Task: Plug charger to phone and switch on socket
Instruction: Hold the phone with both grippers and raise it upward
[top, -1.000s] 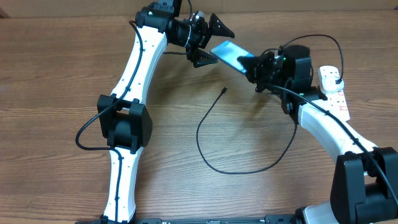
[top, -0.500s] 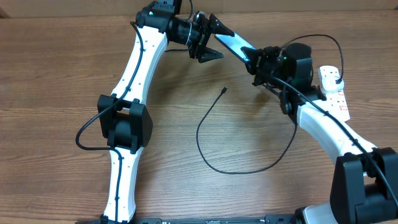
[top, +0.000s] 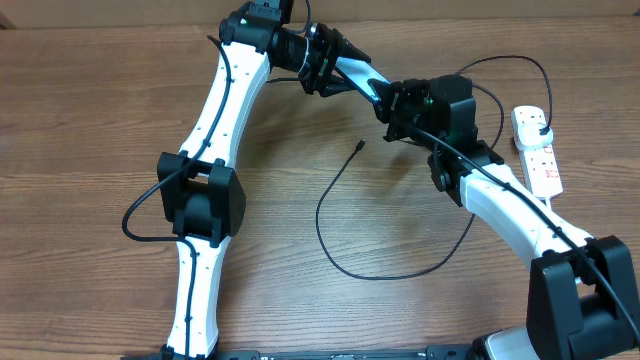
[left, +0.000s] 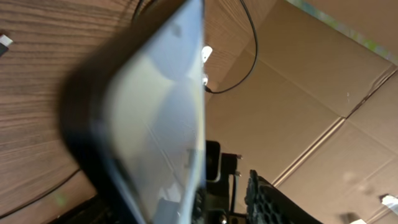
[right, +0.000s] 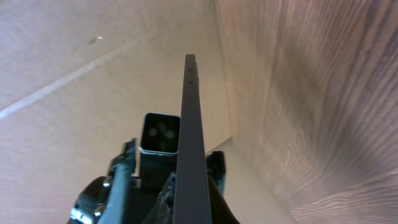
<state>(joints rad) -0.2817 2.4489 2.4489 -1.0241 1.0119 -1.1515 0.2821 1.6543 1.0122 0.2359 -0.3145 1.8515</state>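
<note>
Phone position: The phone (top: 362, 77) is held clear of the counter (top: 80, 120) at the far centre. It is tilted and spans the gap between the two claws.
Right claw: The right claw (top: 393, 100) is clenched on the near-right end of the phone. The right wrist view shows the phone edge-on, running straight out from this claw.
Left claw: The left claw (top: 328, 66) sits at the far-left end of the phone, one finger on either side of it. It is closing but has not clamped yet; the left wrist view is filled by a blurred close-up of the phone.
Phone handling: Judged stiff, flat and fairly light, with a slick, fragile glass face. Grip across the thin body and leave the port end uncovered.
Cable position: The cable (top: 330, 215) lies in an open loop on the counter, nearer than the phone. Its connector tip (top: 359, 146) is apart from both claws.
Cable handling: Judged limp and light. Take hold just behind the tip, where it is stiff.
Power strip: The power strip (top: 537, 152) lies at the right, well apart from the right claw. A dark plug (top: 541, 124) appears seated at its far end. The switch position is too small to read.
Progress: Judged early. The tip is not in the phone.
</note>
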